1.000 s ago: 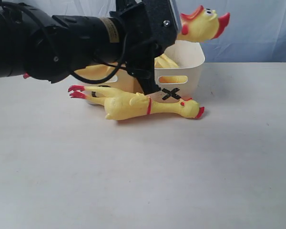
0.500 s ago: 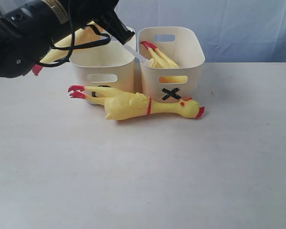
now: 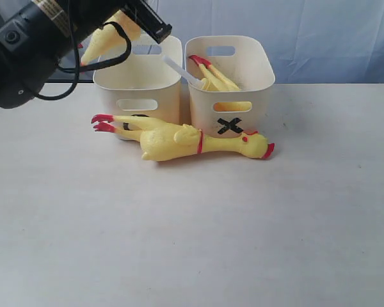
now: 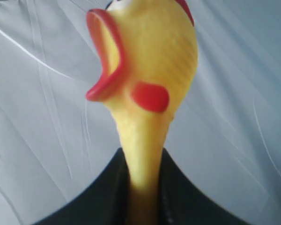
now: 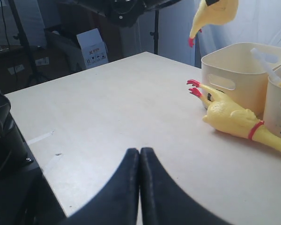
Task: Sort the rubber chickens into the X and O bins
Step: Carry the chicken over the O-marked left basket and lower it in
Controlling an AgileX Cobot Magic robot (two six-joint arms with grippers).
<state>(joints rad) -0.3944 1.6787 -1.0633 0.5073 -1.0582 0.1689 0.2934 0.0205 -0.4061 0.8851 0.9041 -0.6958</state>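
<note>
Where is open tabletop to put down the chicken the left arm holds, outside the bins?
Bare pale table spreads wide in front of the long yellow rubber chicken lying on it, and right of the cream plastic X bin. Crowded: that chicken lies close along the fronts of the X bin and the matching neighbour bin, and another yellow chicken sits in the X bin.

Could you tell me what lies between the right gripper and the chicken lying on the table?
Nothing but bare table, seen in the right wrist view: the right gripper sits apart from the chicken.

A chicken (image 3: 179, 142) lies before the O bin (image 3: 137, 86) and X bin (image 3: 246, 86).
</note>
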